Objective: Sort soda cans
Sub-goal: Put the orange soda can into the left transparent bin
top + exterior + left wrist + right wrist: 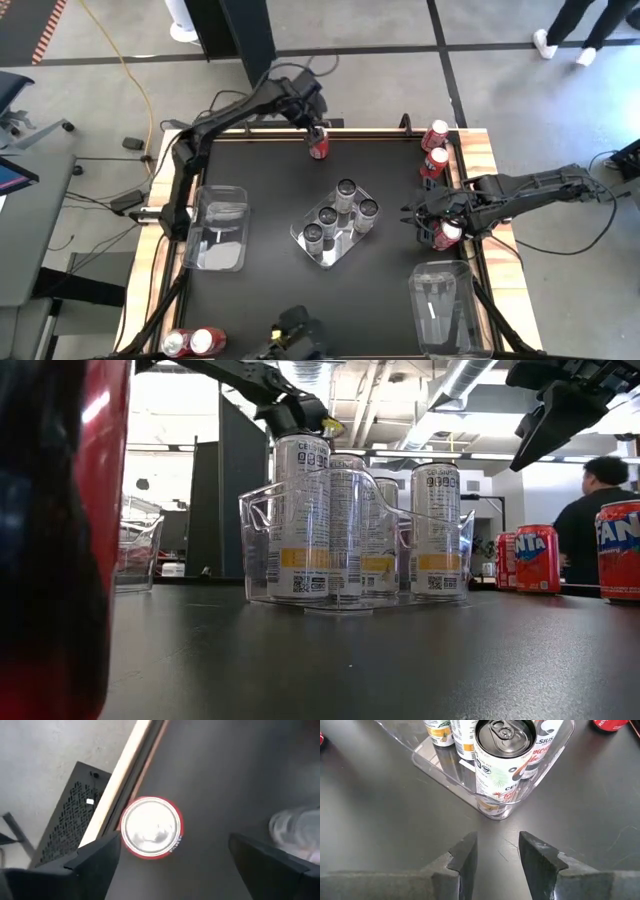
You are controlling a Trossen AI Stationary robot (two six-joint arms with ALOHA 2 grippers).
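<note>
While the left gripper [316, 128] is hovering jaws apart over the red can [319, 146] at the table's far edge, its smooth, rigid wall is likely inviting a mid-body pinch; right gripper [497, 851] is waiting part-open, empty.

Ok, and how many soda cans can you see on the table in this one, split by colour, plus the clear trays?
Red cans: 6 (one at the far edge, two at the far right corner, one on the right edge, two at the near left corner)
Silver-grey cans: 4, all in the centre tray
Clear trays: 3
Total: 10 cans, 3 trays
</note>
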